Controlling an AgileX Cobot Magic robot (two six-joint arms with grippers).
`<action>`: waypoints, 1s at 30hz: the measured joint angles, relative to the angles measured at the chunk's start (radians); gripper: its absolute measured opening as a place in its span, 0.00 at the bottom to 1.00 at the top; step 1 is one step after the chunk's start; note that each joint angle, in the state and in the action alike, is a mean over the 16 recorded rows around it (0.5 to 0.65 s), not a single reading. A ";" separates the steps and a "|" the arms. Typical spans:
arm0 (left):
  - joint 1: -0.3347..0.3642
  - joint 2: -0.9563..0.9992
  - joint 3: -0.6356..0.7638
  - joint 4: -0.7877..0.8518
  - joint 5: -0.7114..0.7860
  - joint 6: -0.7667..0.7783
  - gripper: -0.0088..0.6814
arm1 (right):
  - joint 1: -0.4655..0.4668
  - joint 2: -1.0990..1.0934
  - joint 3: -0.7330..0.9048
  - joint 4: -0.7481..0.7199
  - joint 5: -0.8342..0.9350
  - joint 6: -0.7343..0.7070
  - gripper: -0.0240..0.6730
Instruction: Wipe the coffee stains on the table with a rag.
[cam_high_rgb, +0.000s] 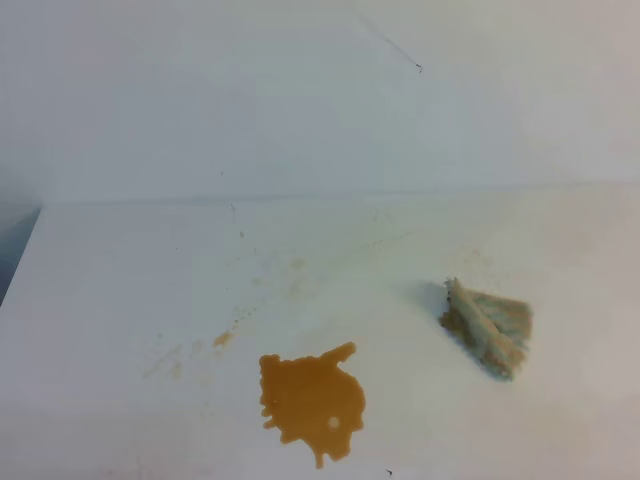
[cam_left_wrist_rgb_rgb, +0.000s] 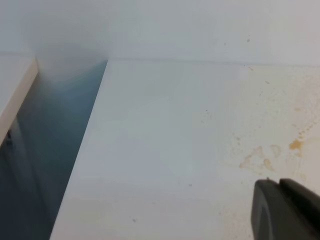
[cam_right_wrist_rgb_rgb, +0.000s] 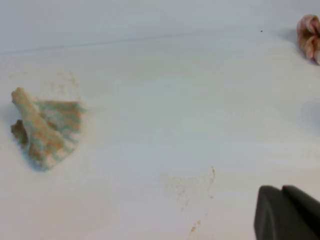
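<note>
One ragged orange-brown coffee puddle (cam_high_rgb: 312, 402) lies near on the white tabletop (cam_high_rgb: 120, 280); one wadded beige-grey rag (cam_high_rgb: 488, 325) right. Right claw (cam_right_wrist_rgb_rgb: 286, 214) clenched, empty; left claw (cam_left_wrist_rgb_rgb: 285, 210) unclear.

coffee stains (cam_high_rgb: 311, 398): front centre | rag (cam_high_rgb: 487, 325): right, apart | table (cam_high_rgb: 120, 280): white

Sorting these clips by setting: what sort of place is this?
Probably a bare lab test bench, not a home: a plain white table against a blank wall, with a coffee puddle and a stained rag on it.
</note>
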 joint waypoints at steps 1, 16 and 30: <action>0.000 0.000 0.000 0.000 0.000 0.000 0.01 | 0.000 0.000 0.000 0.000 0.000 0.000 0.03; 0.000 0.000 0.000 0.000 0.000 0.000 0.01 | 0.000 0.000 0.000 0.000 0.000 0.000 0.03; 0.000 0.000 0.000 0.000 0.000 0.000 0.01 | 0.000 0.000 0.000 0.000 0.000 0.000 0.03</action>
